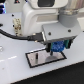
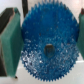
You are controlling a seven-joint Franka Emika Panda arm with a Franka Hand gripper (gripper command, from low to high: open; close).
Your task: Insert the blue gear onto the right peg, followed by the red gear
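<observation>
In the wrist view the blue gear point(image 2: 47, 42) fills the picture, a wide toothed disc with a dark spot in its hub hole. My gripper point(image 2: 46, 46) is shut on it, with the teal pads point(image 2: 11, 42) pressed against its rim on both sides. Seen from the exterior view, the gripper point(image 1: 54, 51) hangs low over the black-edged pale plate point(image 1: 36, 61), and the blue gear point(image 1: 57, 46) shows between the fingers. I cannot make out the right peg under the gear. The red gear is out of view.
The white arm point(image 1: 37, 20) and a black cable point(image 1: 20, 37) fill the space above the plate. The plate lies on a white tabletop point(image 1: 15, 70). Blurred white objects point(image 1: 12, 25) stand at the exterior view's left.
</observation>
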